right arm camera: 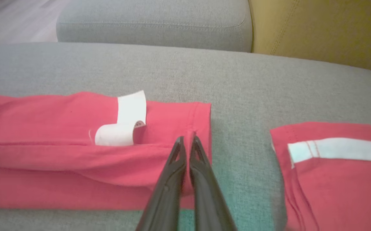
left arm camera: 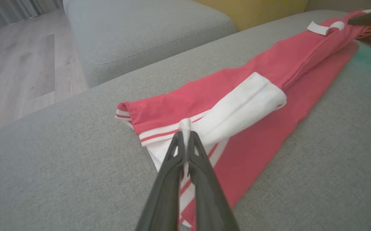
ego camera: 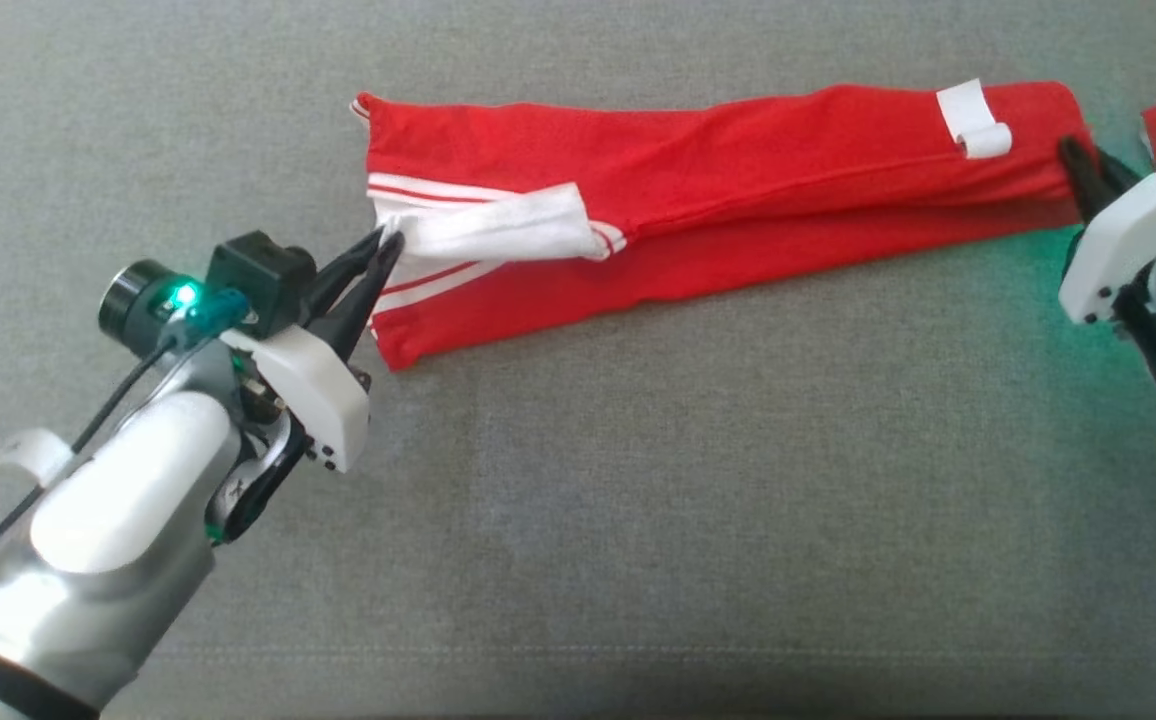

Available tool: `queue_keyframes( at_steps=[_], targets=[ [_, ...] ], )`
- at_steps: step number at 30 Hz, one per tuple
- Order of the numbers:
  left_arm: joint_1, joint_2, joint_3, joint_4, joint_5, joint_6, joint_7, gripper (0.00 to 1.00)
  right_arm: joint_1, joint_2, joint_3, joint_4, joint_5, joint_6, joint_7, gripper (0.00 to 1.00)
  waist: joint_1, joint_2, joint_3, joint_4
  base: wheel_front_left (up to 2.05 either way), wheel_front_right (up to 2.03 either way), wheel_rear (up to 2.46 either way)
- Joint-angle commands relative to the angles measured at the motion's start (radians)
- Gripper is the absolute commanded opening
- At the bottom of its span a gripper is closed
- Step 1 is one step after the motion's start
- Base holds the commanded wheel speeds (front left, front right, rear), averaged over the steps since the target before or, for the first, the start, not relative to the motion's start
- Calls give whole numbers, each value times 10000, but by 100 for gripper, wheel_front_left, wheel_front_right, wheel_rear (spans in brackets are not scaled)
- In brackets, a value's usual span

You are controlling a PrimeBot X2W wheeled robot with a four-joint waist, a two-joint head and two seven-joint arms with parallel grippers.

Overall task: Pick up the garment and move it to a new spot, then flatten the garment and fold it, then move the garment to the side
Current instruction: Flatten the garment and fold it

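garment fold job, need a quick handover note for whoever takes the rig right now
Left gripper: shut, pinching white trim at the garment's left end.
Right gripper: shut, tips at the garment's right hem; whether it pinches cloth is unclear.
Garment: on the grey sofa, lying as a long, narrow strip folded lengthwise. A second red piece lies apart, to its right.
Done: garment laid out, lengthwise fold in.
Left: likely fold the strip end to end, then move it to the side.
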Motion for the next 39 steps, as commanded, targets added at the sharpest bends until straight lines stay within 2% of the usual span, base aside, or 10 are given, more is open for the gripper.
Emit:
queue_keyframes(
  at_steps=[1, 3, 4, 5, 6, 8, 19, 27, 33, 39],
  targets=[
    [-308, 315, 327, -166, 66, 68, -17, 0, -21, -253, 159, -156, -117, 65, 4, 0, 1, -1, 68, -35, 0, 0, 0],
    [-316, 230, 238, 6, 131, 69, -60, 0, -75, -262, 271, -41, -225, 65, -28, 0, 1, -1, 117, -63, 0, 0, 0],
    [-317, 181, 203, 103, 147, 68, -80, 0, -101, -258, 306, 21, -267, 65, -63, 31, 1, -1, 136, -82, 0, 0, 0],
    [-312, 134, 166, 207, 143, 47, -78, 0, -112, -249, 340, 100, -297, 65, -62, 100, 1, -1, 148, -102, 0, 0, 0],
    [-298, 94, 133, 316, 123, 24, -61, 30, -117, -237, 385, 175, -316, 65, -29, 100, 1, -1, 150, -125, 0, 0, 0],
    [-284, 41, 95, 499, 109, 8, -85, 100, -150, -271, 444, 296, -397, 65, -85, 100, 1, -1, 128, -168, 0, 0, 0],
    [-61, -349, 1457, 741, -617, 944, -1064, 100, -237, 49, -740, 346, 307, 65, -1770, 100, 1, -1, -429, -300, 0, 0, 0],
    [1163, -1173, 4570, -941, -358, 1919, -1191, 100, 421, 489, -1452, -718, -39, 65, -3230, 100, 1, -1, -807, -289, 0, 0, 0],
    [2894, -2550, 6738, -2387, 905, 1698, -1194, 100, 1580, 1068, -2562, -2157, -1491, 65, -3335, 100, 1, -1, -911, -304, 0, 0, 0],
    [3679, -3470, 7578, -2544, 1970, 782, -1194, 100, 2550, 1658, -3908, -2930, -2618, 65, -3339, 100, 1, -1, -849, -155, 0, 0, 0]
  ],
)
